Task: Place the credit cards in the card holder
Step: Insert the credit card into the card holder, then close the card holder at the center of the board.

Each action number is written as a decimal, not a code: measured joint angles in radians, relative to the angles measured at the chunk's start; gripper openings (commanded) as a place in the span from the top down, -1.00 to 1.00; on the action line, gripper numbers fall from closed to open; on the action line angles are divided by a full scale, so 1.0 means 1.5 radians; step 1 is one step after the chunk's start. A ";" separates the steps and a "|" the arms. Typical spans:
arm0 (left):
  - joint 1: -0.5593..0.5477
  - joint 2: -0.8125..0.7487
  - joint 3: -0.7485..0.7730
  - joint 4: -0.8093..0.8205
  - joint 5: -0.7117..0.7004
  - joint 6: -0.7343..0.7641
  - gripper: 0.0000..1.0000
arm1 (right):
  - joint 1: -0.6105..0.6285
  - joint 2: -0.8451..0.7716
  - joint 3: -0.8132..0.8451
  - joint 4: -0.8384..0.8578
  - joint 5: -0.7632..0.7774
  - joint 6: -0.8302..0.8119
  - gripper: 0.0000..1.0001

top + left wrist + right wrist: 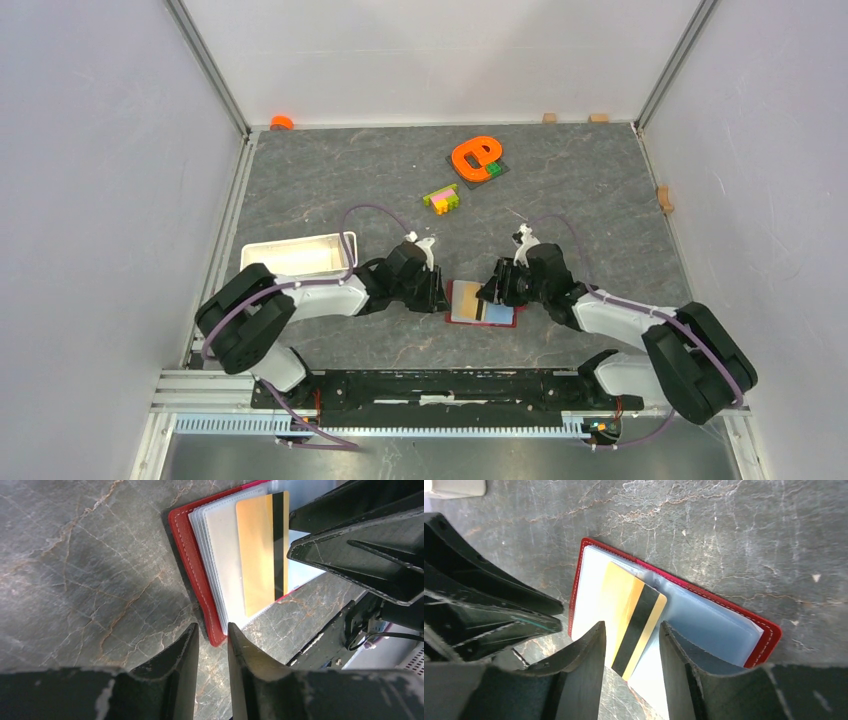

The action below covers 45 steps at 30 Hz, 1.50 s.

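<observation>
Sitting partway in the open card holder (704, 592), the tan-orange card (624, 605) is lying between the right gripper's (631, 627) parted fingers; the left gripper (211, 628) is hovering barely open.

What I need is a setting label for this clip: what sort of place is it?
Probably a lab test booth: plain white walls enclose a grey table, two robot arms sit on a rail, and an orange toy letter lies about.
</observation>
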 measured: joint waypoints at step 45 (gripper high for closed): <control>0.052 -0.026 0.024 -0.011 0.053 0.014 -0.89 | 0.074 -0.085 0.215 -0.322 0.148 -0.130 -0.58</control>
